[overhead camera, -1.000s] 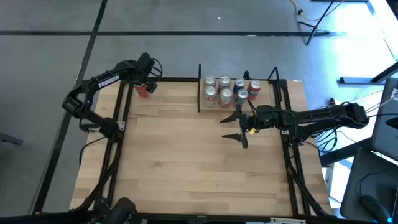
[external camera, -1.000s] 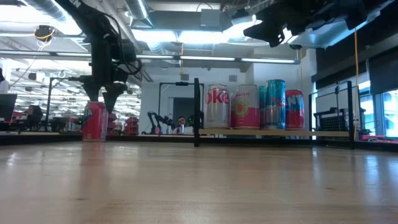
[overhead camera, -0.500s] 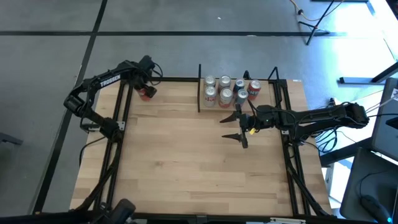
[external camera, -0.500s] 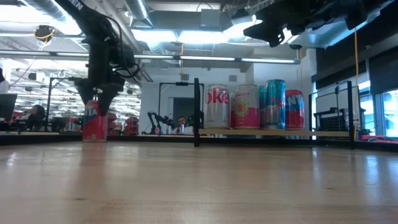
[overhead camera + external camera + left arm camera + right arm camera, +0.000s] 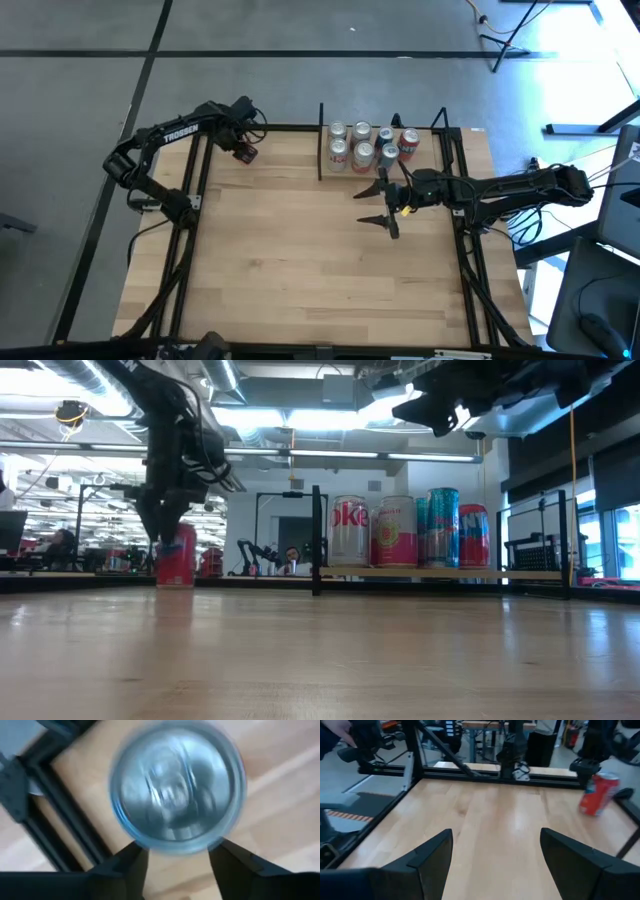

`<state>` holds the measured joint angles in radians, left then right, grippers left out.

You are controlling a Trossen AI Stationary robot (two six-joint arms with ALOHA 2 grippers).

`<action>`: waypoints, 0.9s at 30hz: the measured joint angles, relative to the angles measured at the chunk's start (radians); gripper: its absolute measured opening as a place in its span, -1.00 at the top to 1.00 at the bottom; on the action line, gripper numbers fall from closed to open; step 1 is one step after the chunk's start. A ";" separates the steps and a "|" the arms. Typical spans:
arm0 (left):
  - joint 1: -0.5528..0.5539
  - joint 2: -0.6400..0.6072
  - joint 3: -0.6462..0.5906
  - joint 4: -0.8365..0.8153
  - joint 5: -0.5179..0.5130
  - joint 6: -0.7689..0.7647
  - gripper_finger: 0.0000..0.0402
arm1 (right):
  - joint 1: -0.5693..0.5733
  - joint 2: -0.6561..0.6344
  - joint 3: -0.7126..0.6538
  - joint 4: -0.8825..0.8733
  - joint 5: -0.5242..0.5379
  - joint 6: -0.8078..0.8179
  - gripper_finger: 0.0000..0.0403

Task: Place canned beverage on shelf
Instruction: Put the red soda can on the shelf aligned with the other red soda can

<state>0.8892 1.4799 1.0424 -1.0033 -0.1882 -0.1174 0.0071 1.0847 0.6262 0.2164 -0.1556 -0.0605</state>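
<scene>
A red can (image 5: 177, 560) is at the table's far left, under my left gripper (image 5: 171, 528), which is still part open. From above the gripper hides most of the can (image 5: 245, 154). The can also shows in the right wrist view (image 5: 598, 795). The shelf (image 5: 450, 573), a light-wood board between black uprights (image 5: 321, 140), stands at the far edge and bears several cans (image 5: 362, 142). My right gripper (image 5: 380, 207) is wide open and empty, above the table just in front of the shelf. My left gripper has its two fingers at one side of the red can's top rim (image 5: 142, 841), not pinching it. The fingers come from above, pointing down. The can is about upright. I cannot tell whether its base is clear of the table.
Black frame rails (image 5: 200, 160) run along the table's left and right edges (image 5: 462, 215). Bare wood (image 5: 300, 250) spreads over the middle and near part of the table. Desks and equipment stand in the room beyond the table's far edge (image 5: 270, 550).
My left gripper has come down over the red can and begun to close. The can has shifted toward the table's right edge, toward the shelf, and a little nearer. The can has stayed about upright.
</scene>
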 joint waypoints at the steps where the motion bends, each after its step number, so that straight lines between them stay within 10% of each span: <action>1: -0.010 0.000 0.000 -0.006 0.011 -0.013 0.12 | 0.000 0.000 0.000 -0.004 -0.010 0.009 -0.41; 7: -0.099 0.000 0.000 -0.042 0.058 -0.070 0.26 | 0.036 0.052 0.000 0.016 -0.046 0.058 -0.41; 27: -0.196 -0.099 0.000 -0.134 -0.342 -0.167 -0.05 | 0.169 0.103 0.015 0.080 0.061 0.053 -0.41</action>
<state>0.6931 1.3808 1.0428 -1.1372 -0.5307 -0.2843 0.1764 1.1881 0.6415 0.2965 -0.0948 -0.0078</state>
